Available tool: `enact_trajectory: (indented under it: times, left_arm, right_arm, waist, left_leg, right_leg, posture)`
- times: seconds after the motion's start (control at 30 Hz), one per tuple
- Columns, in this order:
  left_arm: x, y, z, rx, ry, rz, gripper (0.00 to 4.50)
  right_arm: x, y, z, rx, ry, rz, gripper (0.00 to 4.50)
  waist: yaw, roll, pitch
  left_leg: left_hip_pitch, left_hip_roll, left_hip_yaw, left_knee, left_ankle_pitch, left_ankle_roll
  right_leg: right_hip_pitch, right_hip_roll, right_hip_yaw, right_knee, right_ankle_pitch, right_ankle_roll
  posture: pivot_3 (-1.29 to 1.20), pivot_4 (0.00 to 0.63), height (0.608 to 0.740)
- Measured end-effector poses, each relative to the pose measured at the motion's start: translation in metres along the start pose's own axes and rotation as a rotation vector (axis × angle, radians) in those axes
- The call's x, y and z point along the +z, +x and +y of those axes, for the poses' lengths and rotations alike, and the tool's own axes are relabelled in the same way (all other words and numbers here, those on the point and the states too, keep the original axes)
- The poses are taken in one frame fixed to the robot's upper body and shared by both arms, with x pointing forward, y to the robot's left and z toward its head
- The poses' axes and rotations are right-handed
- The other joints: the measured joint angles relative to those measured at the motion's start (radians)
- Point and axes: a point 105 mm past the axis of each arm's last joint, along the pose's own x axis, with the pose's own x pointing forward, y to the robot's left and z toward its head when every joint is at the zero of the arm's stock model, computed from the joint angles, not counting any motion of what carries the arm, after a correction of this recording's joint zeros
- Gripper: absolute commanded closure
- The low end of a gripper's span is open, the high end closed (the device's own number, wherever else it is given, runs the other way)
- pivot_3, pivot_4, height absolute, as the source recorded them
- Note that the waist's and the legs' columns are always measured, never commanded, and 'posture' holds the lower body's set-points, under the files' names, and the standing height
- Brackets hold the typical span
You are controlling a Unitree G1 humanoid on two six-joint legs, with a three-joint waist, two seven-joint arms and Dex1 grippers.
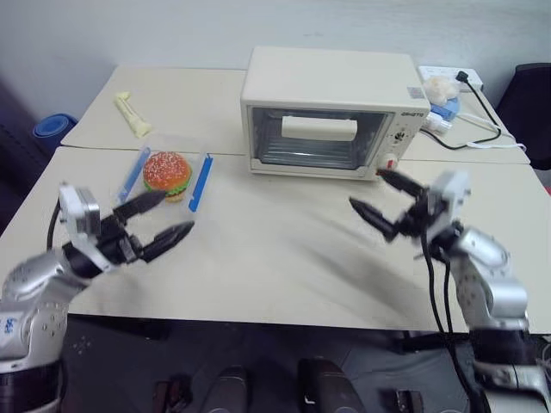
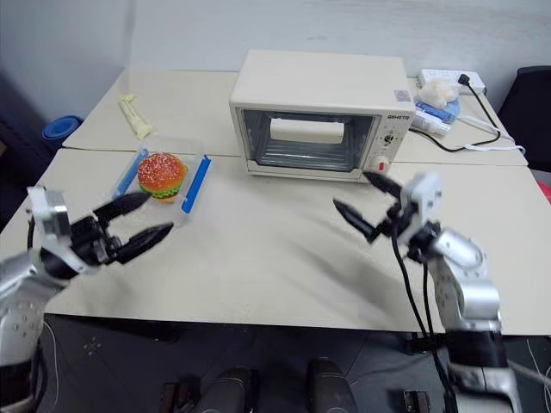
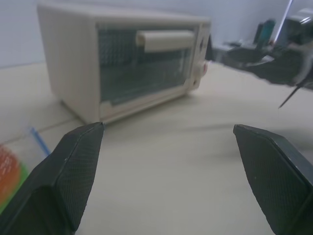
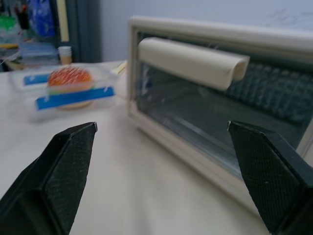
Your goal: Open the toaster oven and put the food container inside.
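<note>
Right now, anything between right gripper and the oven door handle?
Nothing: right gripper faces the handle over bare table, per the right wrist view.

Soft, even indoor light, with faint shadows on the table (image 1: pixel 284 258). In the wrist views the black fingertips (image 3: pixel 73 166) are close and sharp, the background soft.

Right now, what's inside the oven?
Through the shut oven's glass door only a wire rack shows; no food. The handle hides part of the inside.

Two beige tables (image 1: pixel 284 258) abut before a pale wall (image 1: pixel 172 26).
</note>
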Motion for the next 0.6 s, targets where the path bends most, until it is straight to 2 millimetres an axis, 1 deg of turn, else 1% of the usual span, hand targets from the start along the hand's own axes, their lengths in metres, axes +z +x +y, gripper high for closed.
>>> enact_trajectory:
  times: [0.07, 0.13, 0.23, 0.33, 0.4, 0.47, 0.57, 0.6]
  left_arm:
    - [0.003, 0.011, 0.001, -0.024, -0.010, -0.027, 0.00]
    - [0.002, 0.019, 0.001, -0.032, -0.022, -0.048, 0.00]
    - [-0.005, 0.023, -0.001, -0.036, -0.039, -0.038, 0.00]
    - [-0.008, 0.023, 0.000, -0.024, -0.049, -0.036, 0.00]
    - [-0.011, 0.022, 0.001, -0.002, -0.057, -0.031, 0.00]
    - [-0.014, 0.021, 0.002, 0.017, -0.067, -0.028, 0.00]
    - [-0.017, 0.017, 0.011, 0.066, -0.077, -0.024, 0.00]
    - [-0.017, 0.016, 0.014, 0.082, -0.077, -0.024, 0.19]
  right_arm:
    - [0.001, 0.017, -0.008, -0.002, 0.001, 0.012, 0.04]
    - [-0.002, 0.032, -0.008, 0.017, 0.009, 0.024, 0.04]
    - [-0.007, 0.048, -0.005, 0.035, 0.033, 0.031, 0.04]
    - [-0.004, 0.059, 0.000, 0.051, 0.042, 0.008, 0.04]
    - [-0.001, 0.060, 0.004, 0.069, 0.040, -0.007, 0.04]
    - [0.000, 0.057, 0.009, 0.089, 0.042, -0.012, 0.04]
    - [-0.008, 0.039, 0.023, 0.149, 0.028, 0.009, 0.04]
    - [-0.011, 0.034, 0.027, 0.166, 0.026, 0.021, 0.01]
  waist:
    - [-0.001, 0.000, 0.000]
    - [-0.004, 0.000, 0.000]
    - [-0.013, 0.000, 0.000]
    - [-0.022, 0.000, 0.000]
    - [-0.022, 0.000, 0.000]
    - [-0.022, 0.000, 0.000]
    - [-0.021, 0.000, 0.000]
    - [-0.021, 0.000, 0.000]
  left_leg:
    - [-0.001, 0.000, 0.001, 0.000, 0.000, 0.000]
    - [-0.003, 0.000, 0.001, 0.000, 0.000, 0.000]
    - [-0.004, 0.000, 0.001, 0.000, -0.001, 0.001]
    - [-0.005, -0.001, 0.001, 0.000, -0.001, 0.001]
    - [-0.005, -0.001, 0.001, 0.000, -0.001, 0.001]
    - [-0.005, -0.001, 0.000, 0.000, -0.001, 0.001]
    - [-0.005, -0.001, 0.000, 0.000, -0.001, 0.001]
    - [-0.005, -0.001, 0.000, 0.001, -0.001, 0.001]
  right_leg:
    - [-0.001, 0.000, 0.000, -0.001, 0.000, 0.000]
    - [-0.002, 0.000, 0.000, 0.000, 0.000, 0.000]
    - [-0.002, 0.000, 0.000, 0.000, 0.000, 0.000]
    - [-0.002, -0.001, 0.000, 0.000, 0.000, 0.001]
    - [-0.002, -0.001, 0.000, 0.000, 0.000, 0.001]
    - [-0.002, -0.001, 0.000, 0.000, 0.000, 0.001]
    - [-0.002, 0.000, 0.000, 0.000, 0.000, 0.001]
    - [-0.002, 0.000, 0.000, -0.001, 0.000, 0.001]
  posture:
    - [0.00, 0.150, 0.740]
    - [0.00, 0.150, 0.740]
    - [0.00, 0.150, 0.740]
    - [0.00, 0.150, 0.740]
    - [0.00, 0.150, 0.740]
    - [0.00, 0.150, 0.740]
    - [0.00, 0.150, 0.740]
    - [0.00, 0.150, 0.740]
